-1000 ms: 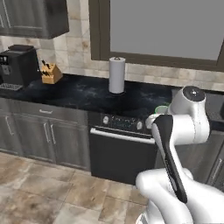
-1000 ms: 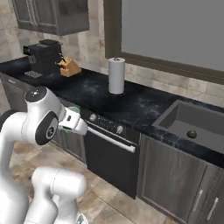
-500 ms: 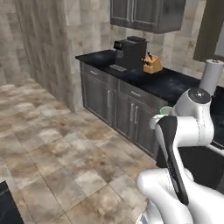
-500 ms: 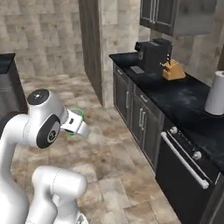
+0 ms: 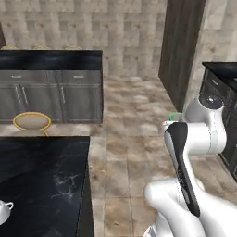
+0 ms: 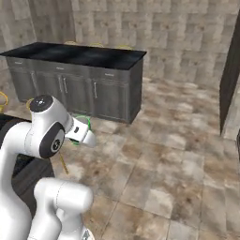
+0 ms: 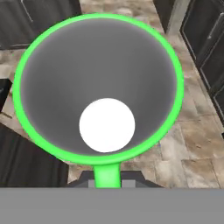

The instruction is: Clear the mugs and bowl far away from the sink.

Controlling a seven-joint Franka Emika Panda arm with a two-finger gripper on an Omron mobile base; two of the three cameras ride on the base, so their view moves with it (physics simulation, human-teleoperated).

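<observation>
Hand view, nearest: green mug [image 7: 98, 87] sits right under the camera, mouth up, grey inside, white round bottom. Its handle points down toward the gripper [image 7: 107, 179], whose jaws are pressed together on that handle. Mug hangs in the air over tiled floor [image 7: 192, 131], dark cabinet fronts at the edges.

Right base view: mug [image 6: 83, 127] shows as a green rim just past the white wrist, held out in front of the arm at about shoulder height, above the floor [image 6: 164, 154]. Gripper [image 6: 86, 136] itself mostly covered by the wrist.

Left base view: only a sliver of green [image 5: 176, 115] peeks out behind the arm's elbow. Near left, a black marble counter [image 5: 41, 171] with a small white mug at its edge. A round stool seat with yellow rim [image 5: 31, 121] just beyond it.

Farther off: dark island with grey cabinet doors [image 6: 79, 70] across the floor, stone-tile wall [image 6: 154, 28] behind. Tall dark cabinet [image 5: 183, 46] at right.
</observation>
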